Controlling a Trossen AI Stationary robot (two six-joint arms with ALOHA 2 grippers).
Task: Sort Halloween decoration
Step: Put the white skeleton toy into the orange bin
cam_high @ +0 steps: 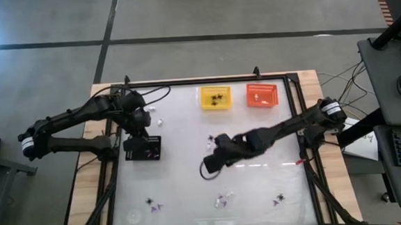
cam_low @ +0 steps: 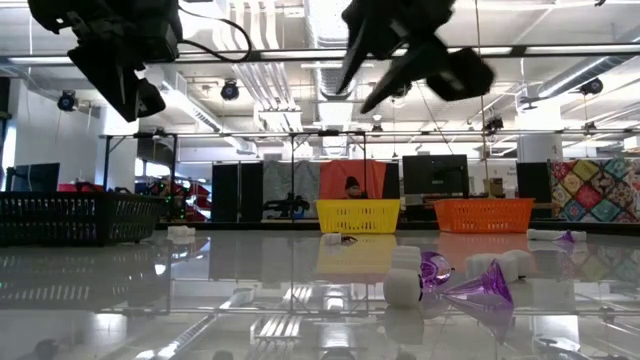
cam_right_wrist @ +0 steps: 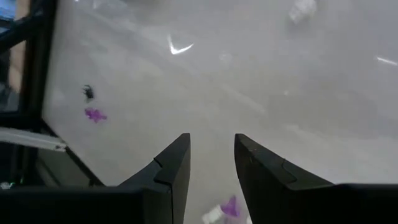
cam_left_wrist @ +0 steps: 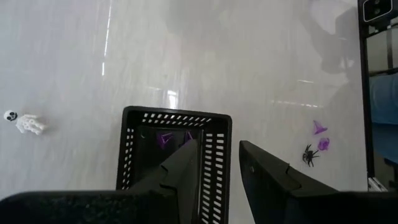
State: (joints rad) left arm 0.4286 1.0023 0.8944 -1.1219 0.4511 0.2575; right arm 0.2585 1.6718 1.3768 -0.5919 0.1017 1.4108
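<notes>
1. My bench (cam_high: 187,127) has a white top, smooth and glossy; it mirrors the ceiling lights and the baskets.
2. Its border (cam_high: 308,78) is pale bare wood, matt, with a dark metal frame (cam_high: 205,81) set inside.
3. The black basket (cam_left_wrist: 176,149), yellow basket (cam_low: 358,215) and orange basket (cam_low: 483,214) look like perforated plastic mesh.
4. The purple trinkets (cam_low: 478,285) are shiny, translucent plastic; the white ones (cam_low: 404,280) look matt.
5. My left end effector (cam_left_wrist: 219,175) and right end effector (cam_right_wrist: 211,167) have matt black fingers.

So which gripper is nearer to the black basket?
Left. The left gripper hangs just above the black basket; the right gripper is off toward the table's middle.
</notes>
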